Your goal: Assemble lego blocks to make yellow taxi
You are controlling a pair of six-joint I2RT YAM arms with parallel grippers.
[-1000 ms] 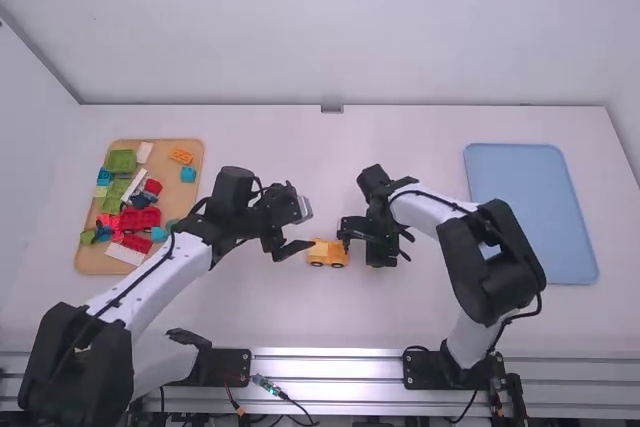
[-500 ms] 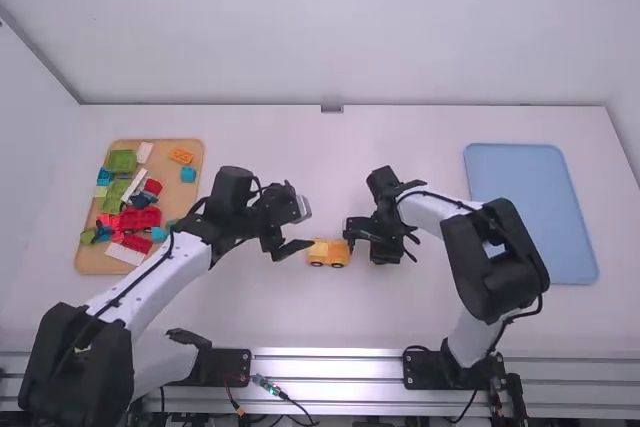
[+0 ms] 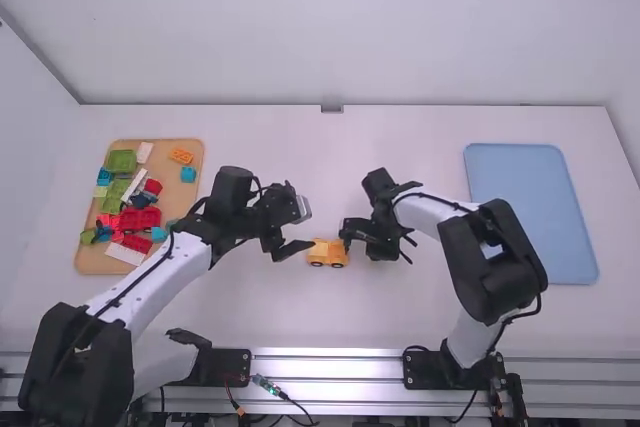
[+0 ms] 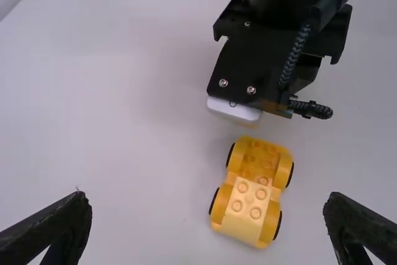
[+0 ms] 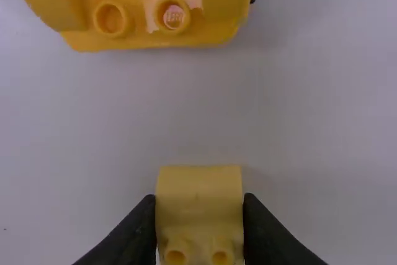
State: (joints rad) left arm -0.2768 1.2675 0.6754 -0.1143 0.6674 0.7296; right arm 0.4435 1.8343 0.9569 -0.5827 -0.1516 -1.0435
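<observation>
The left claw (image 3: 298, 231) is wide near the yellow car (image 3: 328, 254) on the table (image 3: 300, 312). The right claw (image 3: 381, 251) holds a little yellow block (image 5: 198, 200).

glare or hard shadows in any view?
High view: even light, bright bands on the metal rail. Left wrist view: pale sheen on the yellow car, soft shadows on the table. Right wrist view: highlight beside a stud, soft shadows.
</observation>
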